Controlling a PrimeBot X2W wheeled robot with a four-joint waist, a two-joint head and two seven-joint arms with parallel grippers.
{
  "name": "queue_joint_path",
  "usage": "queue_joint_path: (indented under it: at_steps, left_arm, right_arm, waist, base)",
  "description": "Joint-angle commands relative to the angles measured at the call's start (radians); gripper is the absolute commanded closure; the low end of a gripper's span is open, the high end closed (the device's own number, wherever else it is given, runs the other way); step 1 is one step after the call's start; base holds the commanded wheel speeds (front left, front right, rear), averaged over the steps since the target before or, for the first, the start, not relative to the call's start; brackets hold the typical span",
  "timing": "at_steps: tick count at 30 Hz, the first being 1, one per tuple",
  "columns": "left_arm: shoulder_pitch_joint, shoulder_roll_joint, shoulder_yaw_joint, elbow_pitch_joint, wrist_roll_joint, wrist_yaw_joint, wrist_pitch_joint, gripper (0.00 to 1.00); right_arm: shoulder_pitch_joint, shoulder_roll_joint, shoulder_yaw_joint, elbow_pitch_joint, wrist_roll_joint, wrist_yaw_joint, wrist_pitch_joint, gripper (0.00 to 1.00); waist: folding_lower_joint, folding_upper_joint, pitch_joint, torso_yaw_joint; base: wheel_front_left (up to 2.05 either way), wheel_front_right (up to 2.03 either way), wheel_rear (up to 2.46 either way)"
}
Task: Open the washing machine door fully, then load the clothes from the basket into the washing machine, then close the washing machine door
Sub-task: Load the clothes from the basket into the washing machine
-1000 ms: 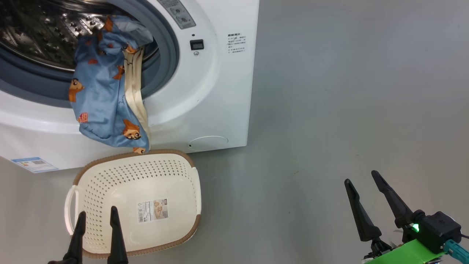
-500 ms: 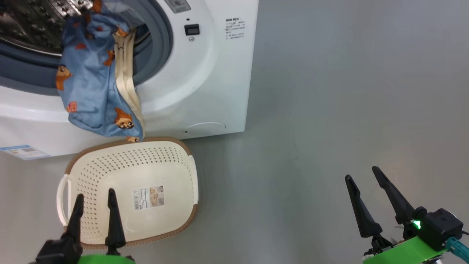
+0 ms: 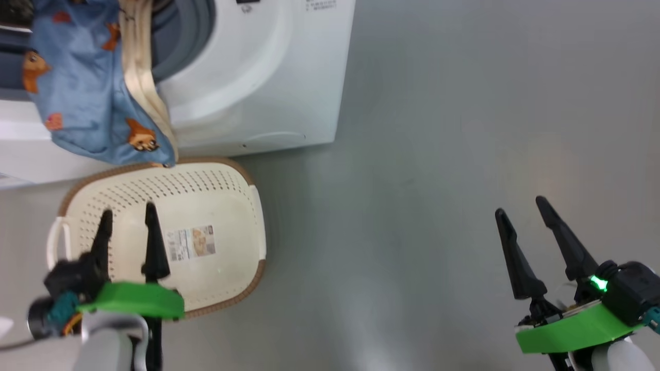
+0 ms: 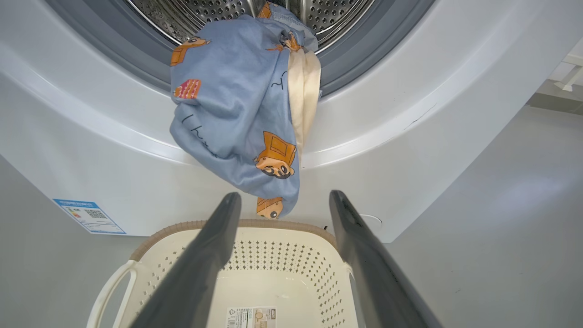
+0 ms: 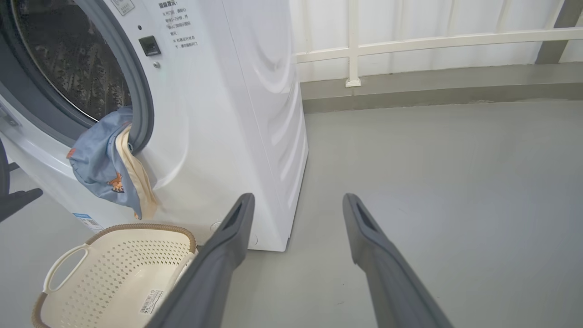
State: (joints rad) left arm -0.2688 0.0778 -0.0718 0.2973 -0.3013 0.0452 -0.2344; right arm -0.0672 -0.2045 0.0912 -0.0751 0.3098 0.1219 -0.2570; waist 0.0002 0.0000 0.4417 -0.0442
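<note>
Drum (image 4: 205, 11) mouth uncovered: opening of door judged done. Basket (image 3: 227, 206) on floor in front of washing machine (image 3: 289, 77), no clothes inside, bottom label bare. Clothes (image 4: 237, 114) only partly loaded: upper end in drum, rest draped over front lip, lower tip dangling just above basket's far rim. Left gripper (image 3: 128, 211) over basket, fingers spread wide, holding nothing. Right gripper (image 3: 521, 206) over bare floor at right, likewise wide, empty. Outstanding: push clothes fully in, close door.

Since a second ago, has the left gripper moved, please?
Yes. The left gripper has advanced over the basket toward the machine: its tips, earlier level with the label, now lie beyond it.
</note>
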Motion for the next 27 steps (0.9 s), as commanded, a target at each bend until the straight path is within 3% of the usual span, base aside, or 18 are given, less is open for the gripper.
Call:
queue_joint_path:
  at_steps: [1,9,17,27]
  left_arm:
    - [-0.032,0.027,0.03,0.004,-0.004,-0.013,-0.005,0.0]
    - [-0.237,0.073,0.07,0.171,-0.028,-0.023,-0.012,0.0]
    - [-0.376,0.161,0.106,0.288,-0.027,-0.004,0.006,0.0]
    - [-0.478,0.249,0.085,0.272,0.018,0.055,0.185,0.0]
  right_arm:
    - [-0.008,-0.01,0.021,-0.028,0.006,0.009,-0.005,0.0]
    - [-0.055,0.007,0.019,-0.035,0.014,0.009,-0.005,0.0]
    - [-0.093,0.039,0.018,-0.024,0.028,0.009,-0.005,0.0]
    - [-0.117,0.062,0.021,-0.017,0.04,0.009,-0.005,0.0]
  waist:
    - [-0.0002,0.0,0.054,-0.021]
    - [-0.0002,0.0,0.139,-0.059]
    - [-0.0002,0.0,0.192,-0.099]
    - [-0.0002,0.0,0.213,-0.108]
  base:
    - [0.0,0.0,0.0]
    - [0.0,0.0,0.0]
    - [0.0,0.0,0.0]
    - [0.0,0.0,0.0]
